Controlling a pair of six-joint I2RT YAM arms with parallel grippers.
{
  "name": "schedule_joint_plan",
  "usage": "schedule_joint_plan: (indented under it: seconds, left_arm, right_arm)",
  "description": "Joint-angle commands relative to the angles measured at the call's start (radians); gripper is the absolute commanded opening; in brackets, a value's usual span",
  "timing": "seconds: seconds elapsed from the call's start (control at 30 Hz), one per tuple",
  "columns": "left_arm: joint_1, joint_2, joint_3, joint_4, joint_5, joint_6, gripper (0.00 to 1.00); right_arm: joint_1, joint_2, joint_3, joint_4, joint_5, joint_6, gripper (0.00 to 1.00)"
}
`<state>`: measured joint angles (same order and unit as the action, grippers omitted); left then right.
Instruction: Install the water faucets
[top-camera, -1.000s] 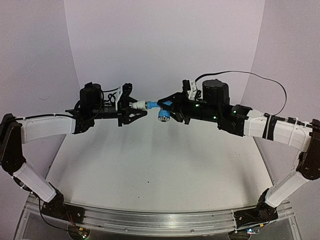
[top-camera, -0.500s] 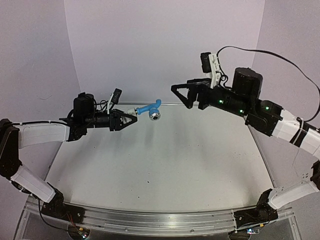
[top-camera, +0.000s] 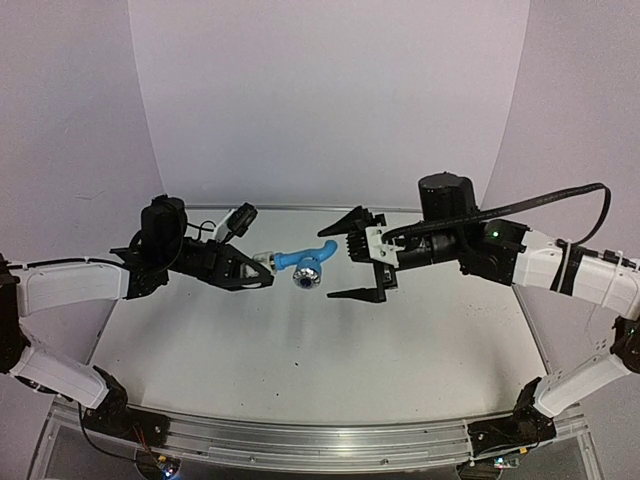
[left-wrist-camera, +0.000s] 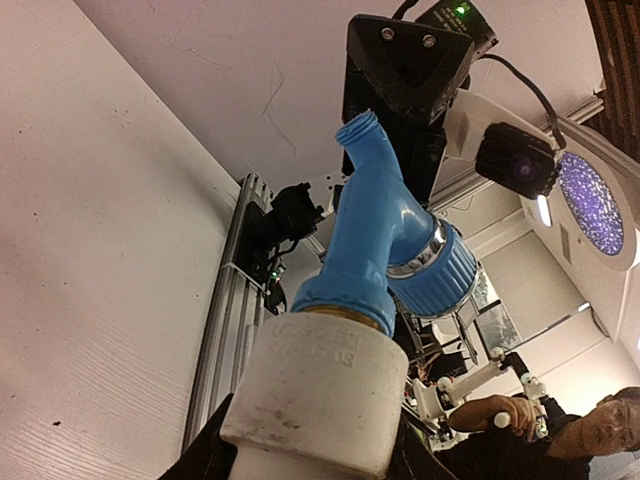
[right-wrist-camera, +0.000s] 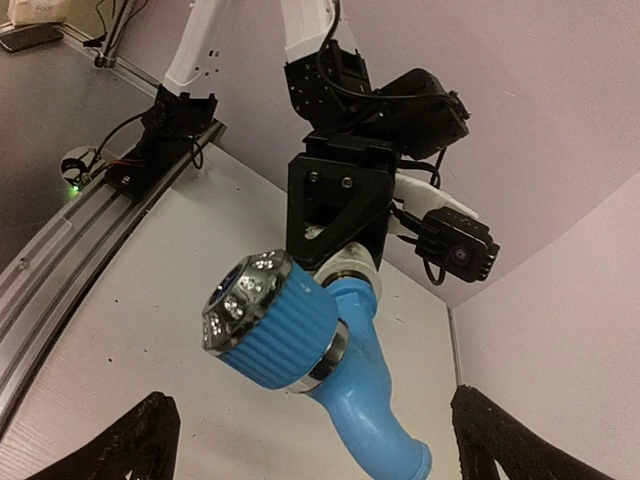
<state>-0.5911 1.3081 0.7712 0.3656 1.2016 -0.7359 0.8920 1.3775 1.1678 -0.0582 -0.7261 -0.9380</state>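
From its drawn-back pose of half a second ago, the right arm has turned its gripper and come back toward the work; the left arm has sunk a little and the tap has turned in the air with it.

Now the left gripper is closed tight on the white fitting; the blue tap stands out of the fitting's far end, so both parts hang in the air above the table, touching nothing else. The right gripper faces them with its jaws spread wide and nothing in them; the spout lies just at the mouth of those jaws, apart from both fingers as far as the views show. The ribbed knob with its grey end points down and toward the right wrist camera.

The step in hand looks like a fresh grasp on the tap, to turn it further into the fitting; whether the thread is already home cannot be told from here.

- Ease the right arm forward until the body of the tap, not only the spout tip, lies between the fingers; a hold on the tip alone would likely slip or lever the tap sideways.
- Line the wrist's turning axis up with the fitting's axis before closing; a skewed twist risks binding the thread.
- Close gently and squarely; keep the left hold firm and unmoving while the right turns.
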Motion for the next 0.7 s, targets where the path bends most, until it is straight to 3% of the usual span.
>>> schedule_joint_plan:
  seconds: [0.0,0.23,0.37,0.5,0.6,0.67]
  left_arm:
    - [-0.004,-0.042,0.007,0.053,0.058,-0.058,0.00]
    - [-0.004,-0.024,0.032,0.050,0.060,-0.045,0.00]
    - [-0.004,-0.010,0.052,0.047,0.056,-0.010,0.00]
    - [-0.004,-0.040,0.044,0.040,-0.067,0.156,0.00]
    - [-0.004,-0.067,0.039,0.025,-0.272,0.367,0.00]
    - [-0.004,-0.073,0.049,0.019,-0.455,0.524,0.00]
  right_arm:
    - [0.043,0.056,0.062,0.015,-0.061,-0.115,0.90]
    - [0.090,0.128,0.096,0.125,-0.002,-0.055,0.68]
    - [0.097,0.153,0.110,0.148,0.071,0.034,0.47]
    - [0.096,0.165,0.127,0.163,0.115,0.259,0.19]
    - [0.095,0.166,0.119,0.212,0.114,0.555,0.01]
    - [0.095,0.163,0.113,0.265,0.163,0.798,0.00]
